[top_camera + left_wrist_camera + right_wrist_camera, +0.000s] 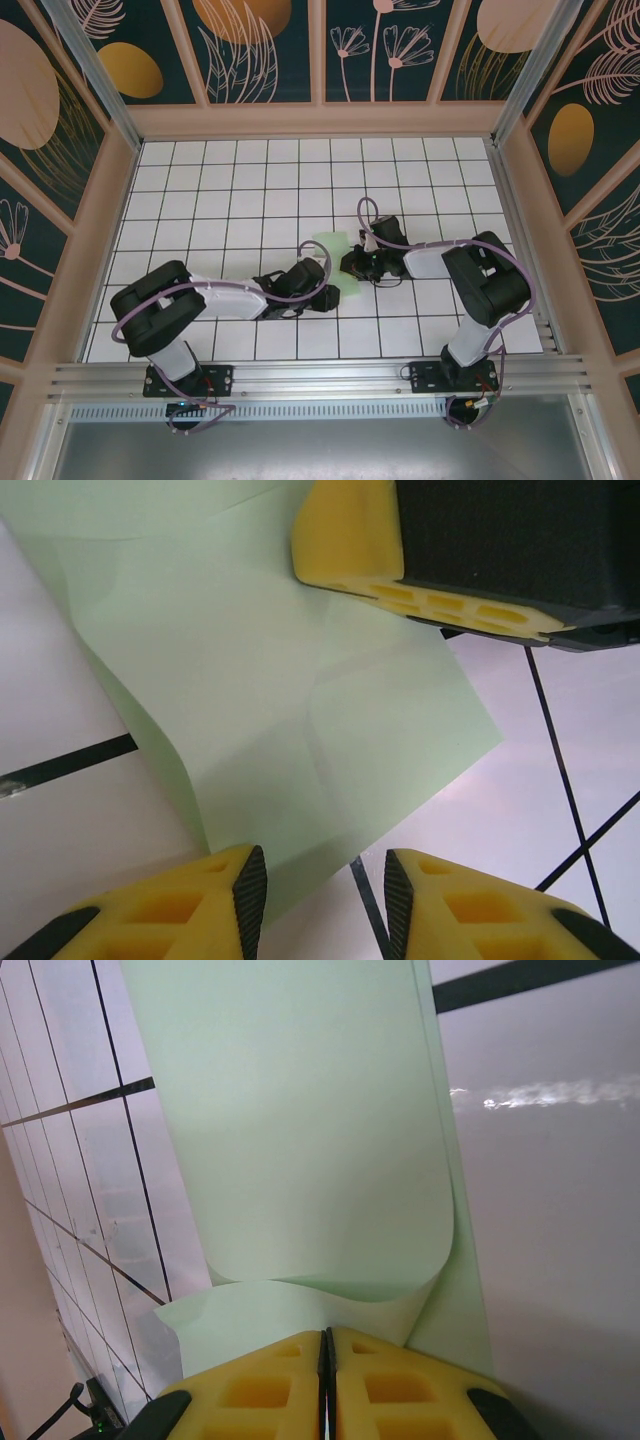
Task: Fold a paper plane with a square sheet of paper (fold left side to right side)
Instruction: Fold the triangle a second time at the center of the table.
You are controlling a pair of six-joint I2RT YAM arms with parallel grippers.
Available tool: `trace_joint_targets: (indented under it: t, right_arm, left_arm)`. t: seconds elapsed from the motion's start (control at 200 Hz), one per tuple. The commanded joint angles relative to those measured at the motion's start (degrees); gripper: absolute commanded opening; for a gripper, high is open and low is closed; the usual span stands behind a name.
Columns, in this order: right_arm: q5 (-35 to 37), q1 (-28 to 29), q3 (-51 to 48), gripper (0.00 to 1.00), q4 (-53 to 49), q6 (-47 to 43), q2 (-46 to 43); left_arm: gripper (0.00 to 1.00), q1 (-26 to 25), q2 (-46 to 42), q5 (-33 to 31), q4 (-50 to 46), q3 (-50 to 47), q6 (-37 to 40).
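The square sheet of paper (pixel 330 243) is pale mint green and lies mid-table, partly folded over on itself. In the right wrist view the sheet (pixel 300 1130) curls up and back in a loop, and my right gripper (pixel 326 1332) is shut with the paper's edge pinched at its tips. My left gripper (pixel 325 880) is open just above the table. A near edge of the sheet (pixel 260 700) runs under its left fingertip (pixel 245 890). The right gripper's yellow finger (pixel 360 540) sits on the paper's far side. From above, both grippers (pixel 322 272) (pixel 352 264) meet at the sheet.
White gridded tabletop (pixel 240 190) with black lines, walled on three sides by wooden frames and patterned panels. Free room lies across the far and left parts of the table. A metal rail (pixel 320 378) runs along the near edge by the arm bases.
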Motion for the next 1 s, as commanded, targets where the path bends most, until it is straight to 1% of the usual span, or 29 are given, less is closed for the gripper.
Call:
trace_joint_targets:
  t: [0.0,0.21,0.27,0.365,0.42,0.5,0.681,0.996]
  right_arm:
    - [3.1,0.1,-0.8,0.14,-4.7,-1.8,1.5]
    - [3.1,0.1,-0.7,0.14,-4.5,-1.8,1.7]
    - [3.0,0.0,-0.8,0.14,-4.5,-1.8,1.7]
    - [3.0,0.1,-0.9,0.14,-4.4,-1.8,1.6]
    - [2.9,0.1,-0.9,0.14,-4.3,-1.7,1.5]
    - [2.8,0.1,-0.9,0.14,-4.2,-1.7,1.5]
    - [2.8,0.1,-0.7,0.14,-4.5,-1.6,1.5]
    - [2.7,0.1,-0.5,0.14,-4.8,-1.7,1.5]
  left_arm:
    - [0.40,-0.3,-1.5,2.5,-4.4,-2.9,-2.0]
    - [0.40,-0.4,-4.6,4.7,-1.8,-4.8,-1.9]
    - [0.40,-0.4,-6.7,4.0,-1.5,-5.4,-2.3]
    - [0.41,-0.3,-11.3,0.9,-3.3,-4.8,-1.8]
    - [0.44,0.0,-13.2,-0.5,-5.1,-3.7,-1.2]
    - [0.46,1.1,-14.1,0.0,-5.9,-2.0,-0.3]
    - [0.46,3.6,-9.8,2.6,-5.3,1.9,2.3]
    - [0.46,3.7,0.0,8.5,-0.7,7.2,3.9]
